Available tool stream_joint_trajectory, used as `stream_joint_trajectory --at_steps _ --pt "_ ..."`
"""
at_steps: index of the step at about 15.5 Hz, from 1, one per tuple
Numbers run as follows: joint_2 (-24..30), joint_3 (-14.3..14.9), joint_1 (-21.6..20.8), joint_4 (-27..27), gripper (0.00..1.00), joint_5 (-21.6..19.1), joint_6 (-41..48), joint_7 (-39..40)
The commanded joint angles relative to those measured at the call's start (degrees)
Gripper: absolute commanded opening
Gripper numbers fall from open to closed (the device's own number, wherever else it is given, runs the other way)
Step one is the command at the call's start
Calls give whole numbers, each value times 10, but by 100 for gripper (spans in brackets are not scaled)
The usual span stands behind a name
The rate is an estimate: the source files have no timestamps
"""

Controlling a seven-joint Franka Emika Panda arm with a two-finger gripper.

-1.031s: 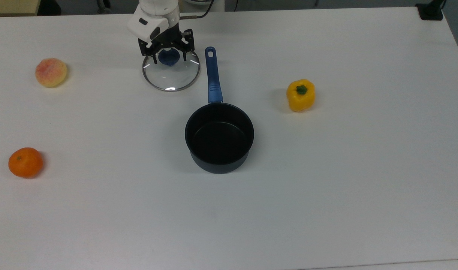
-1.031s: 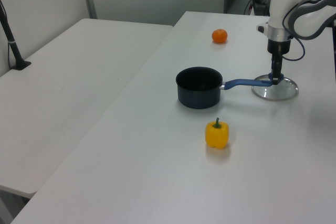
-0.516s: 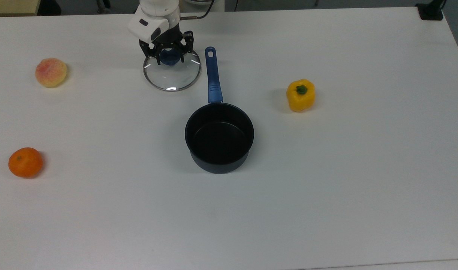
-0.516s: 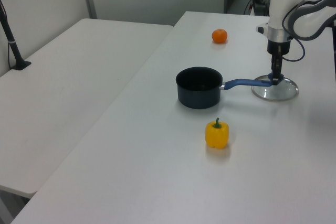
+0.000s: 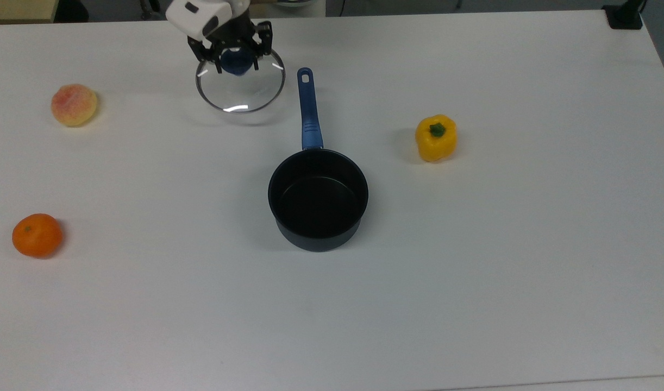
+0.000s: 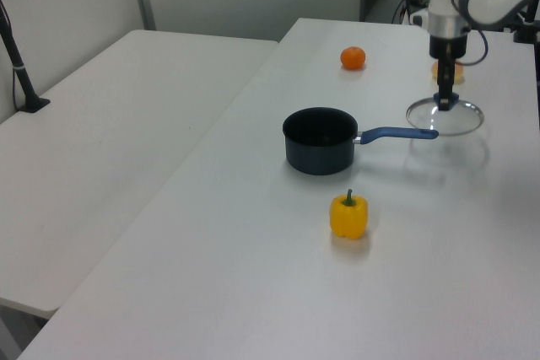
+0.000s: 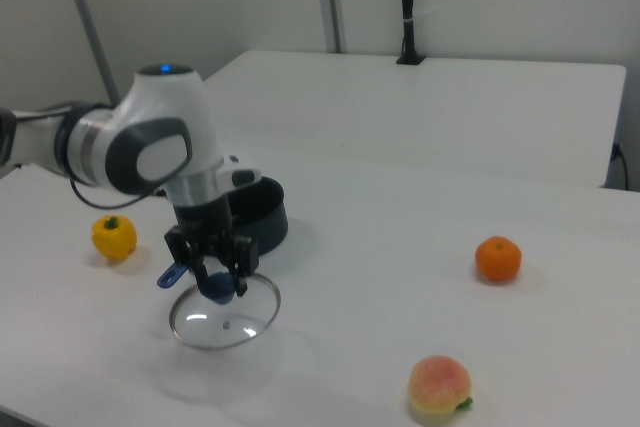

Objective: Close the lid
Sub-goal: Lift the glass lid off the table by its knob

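While the saucepan [image 5: 318, 200] sits open and empty mid-table, nearest in the top view, the lid [image 5: 240, 87] hangs clear of the table [image 5: 473, 304] further back, held level. Gripper [image 5: 235, 58] is clamped on the lid's blue knob [image 5: 236, 62], fingers either side of it. Key relation: pan mouth lies toward the top view's lower right from the held lid, with the pan's blue handle [image 5: 308, 108] running up between them, long axis pointing away from the pan, roughly at right angles to the lid's near edge. My read: carry should go over the handle, then centre on the rim before lowering. Left view shows the air gap, with the lid's shadow [image 6: 445, 156] on the table below it; the top view can't give that height. Right view shows the knob [image 7: 219, 288] between the fingers.
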State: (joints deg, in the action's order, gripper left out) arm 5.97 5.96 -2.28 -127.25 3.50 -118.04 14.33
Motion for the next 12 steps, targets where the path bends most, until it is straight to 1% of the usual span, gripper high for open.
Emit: stream_joint_trajectory --at_steps 1,3,4,5,6,8,9,12 --pt "5 10 0 108 3 5 102 0" --pt "-2 10 -2 172 3 4 167 -4" --pt "-11 10 -5 215 3 -3 206 -5" --pt "-20 9 -7 241 3 -7 221 -16" --pt "-39 9 -16 276 3 -23 224 -52" --pt "-74 8 -32 325 4 -39 223 -97" --pt "-103 5 -40 359 4 -51 223 -126" --pt "-152 4 -59 395 4 -58 214 -189"
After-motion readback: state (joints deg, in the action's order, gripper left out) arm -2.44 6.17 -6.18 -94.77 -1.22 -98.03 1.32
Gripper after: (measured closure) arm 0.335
